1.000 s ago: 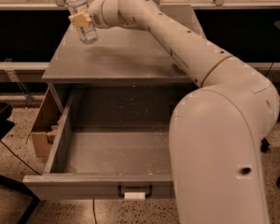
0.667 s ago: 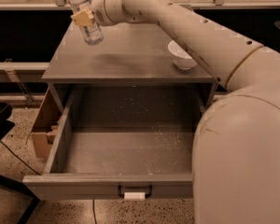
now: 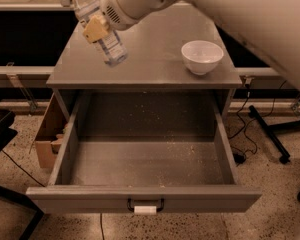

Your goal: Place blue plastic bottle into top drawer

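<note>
The blue plastic bottle (image 3: 101, 30) is clear with a white cap and a pale label. It hangs tilted, cap up and to the left, above the left part of the cabinet top (image 3: 155, 64). My gripper (image 3: 96, 28) is shut on the bottle's middle, a tan finger pad (image 3: 95, 30) showing across it. The arm reaches in from the upper right. The top drawer (image 3: 145, 159) stands pulled fully open below, grey, with a crumb-speckled floor and a dark handle with a white tag (image 3: 145, 207) on its front.
A white bowl (image 3: 202, 56) stands on the right of the cabinet top. A cardboard box (image 3: 49, 139) sits on the floor left of the drawer. Black cables and a stand leg (image 3: 267, 134) lie on the floor to the right.
The gripper has moved the bottle slightly up and forward over the cabinet top, tilting it more. The arm has swung away to the right, uncovering the bowl and the drawer's right side.
</note>
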You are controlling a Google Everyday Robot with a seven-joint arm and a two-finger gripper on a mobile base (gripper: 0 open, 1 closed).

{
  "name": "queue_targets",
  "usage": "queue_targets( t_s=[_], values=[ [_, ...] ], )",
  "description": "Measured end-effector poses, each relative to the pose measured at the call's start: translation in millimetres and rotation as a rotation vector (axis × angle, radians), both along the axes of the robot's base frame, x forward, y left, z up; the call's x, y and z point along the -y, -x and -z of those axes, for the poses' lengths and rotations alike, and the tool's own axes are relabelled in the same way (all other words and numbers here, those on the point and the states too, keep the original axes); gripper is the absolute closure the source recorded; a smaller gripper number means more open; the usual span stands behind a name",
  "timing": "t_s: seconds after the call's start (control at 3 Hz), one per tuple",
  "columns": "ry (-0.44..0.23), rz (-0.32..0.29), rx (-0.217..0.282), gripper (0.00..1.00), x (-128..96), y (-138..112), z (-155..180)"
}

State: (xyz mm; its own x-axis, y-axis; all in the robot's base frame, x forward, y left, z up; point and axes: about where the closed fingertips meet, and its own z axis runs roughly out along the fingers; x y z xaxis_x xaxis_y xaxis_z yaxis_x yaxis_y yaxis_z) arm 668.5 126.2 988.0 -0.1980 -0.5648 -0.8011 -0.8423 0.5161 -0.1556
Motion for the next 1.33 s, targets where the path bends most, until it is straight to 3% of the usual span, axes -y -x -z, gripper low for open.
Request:
queue_targets(
  t_s=[0.33,0.67,1.33],
  values=[
    [0.092,-0.001,-0.097,1.0,17,46,0],
    [0.167,-0.008,-0.247,1.0,32,82,31],
    [0.298,-0.008,-0.53,1.0,70,127,156]
  ],
)
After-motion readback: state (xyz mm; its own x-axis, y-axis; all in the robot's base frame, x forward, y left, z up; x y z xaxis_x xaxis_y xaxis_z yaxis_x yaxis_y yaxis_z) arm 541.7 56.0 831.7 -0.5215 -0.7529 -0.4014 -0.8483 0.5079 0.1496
